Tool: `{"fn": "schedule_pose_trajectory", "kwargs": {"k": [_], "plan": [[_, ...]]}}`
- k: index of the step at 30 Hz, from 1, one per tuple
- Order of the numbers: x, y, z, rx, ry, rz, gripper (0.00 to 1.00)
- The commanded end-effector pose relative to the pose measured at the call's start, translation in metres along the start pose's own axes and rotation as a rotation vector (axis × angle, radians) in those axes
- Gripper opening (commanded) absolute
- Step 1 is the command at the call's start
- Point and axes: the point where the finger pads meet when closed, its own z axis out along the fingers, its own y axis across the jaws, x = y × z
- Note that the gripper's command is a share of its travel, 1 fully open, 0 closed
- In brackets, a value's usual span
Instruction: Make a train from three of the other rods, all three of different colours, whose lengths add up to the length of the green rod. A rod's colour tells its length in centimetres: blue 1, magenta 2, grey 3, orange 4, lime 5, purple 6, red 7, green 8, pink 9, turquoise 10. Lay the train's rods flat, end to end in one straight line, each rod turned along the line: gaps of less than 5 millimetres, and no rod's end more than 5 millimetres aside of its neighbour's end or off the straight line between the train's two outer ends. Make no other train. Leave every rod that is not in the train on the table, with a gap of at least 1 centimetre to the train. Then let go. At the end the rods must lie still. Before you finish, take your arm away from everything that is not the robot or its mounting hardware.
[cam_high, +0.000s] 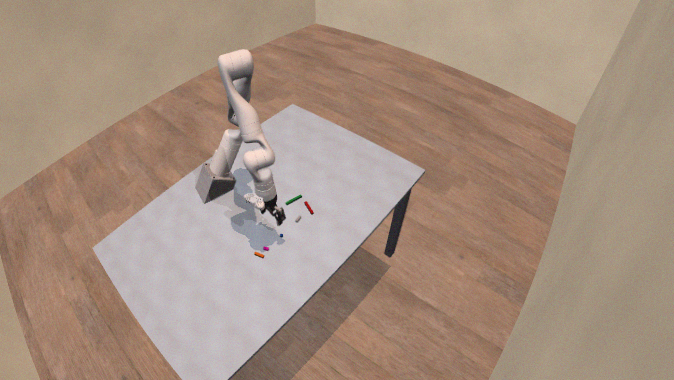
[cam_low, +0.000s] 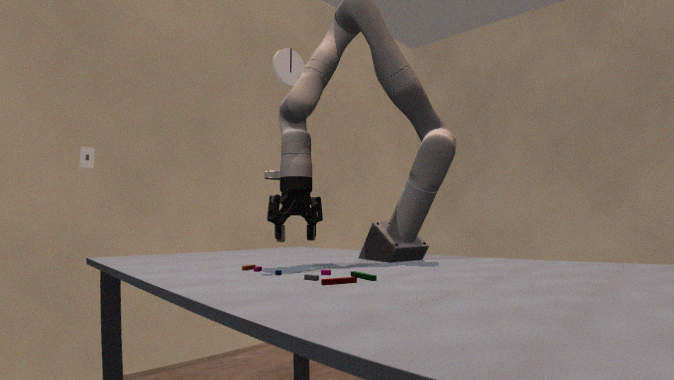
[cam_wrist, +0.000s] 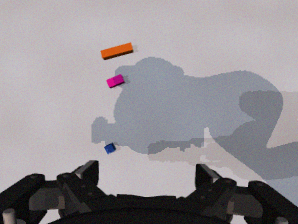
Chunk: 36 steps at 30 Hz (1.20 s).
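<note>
My gripper (cam_low: 295, 232) is open and empty, hanging well above the table (cam_low: 400, 310). The green rod (cam_high: 293, 199) lies flat with the red rod (cam_high: 309, 207) and the grey rod (cam_high: 298, 218) near it, all apart from each other. The blue rod (cam_high: 281, 235), a magenta rod (cam_high: 266, 248) and the orange rod (cam_high: 259, 254) lie separately further along. The wrist view shows orange (cam_wrist: 117, 50), magenta (cam_wrist: 115, 82) and blue (cam_wrist: 109, 148) ahead of my fingers. A second magenta rod (cam_low: 325, 272) lies between grey (cam_low: 311, 277) and green (cam_low: 363, 275); red (cam_low: 338, 280) lies in front.
The arm's base (cam_high: 214, 182) stands on the table behind the rods. The table's near edge (cam_high: 350, 250) runs a short way beyond the red rod. The arm's shadow (cam_wrist: 200, 116) falls across the table by the blue rod.
</note>
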Motion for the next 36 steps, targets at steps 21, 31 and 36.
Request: {"fn": "schedule_pose_trajectory", "kwargs": {"k": [21,31,36], "plan": [[0.0007,-0.0007,-0.0003,0.000,0.001,0.018,1.00],[0.0007,-0.0007,-0.0003,0.000,0.001,0.018,1.00],[0.0007,-0.0007,-0.0003,0.000,0.001,0.018,1.00]]}}
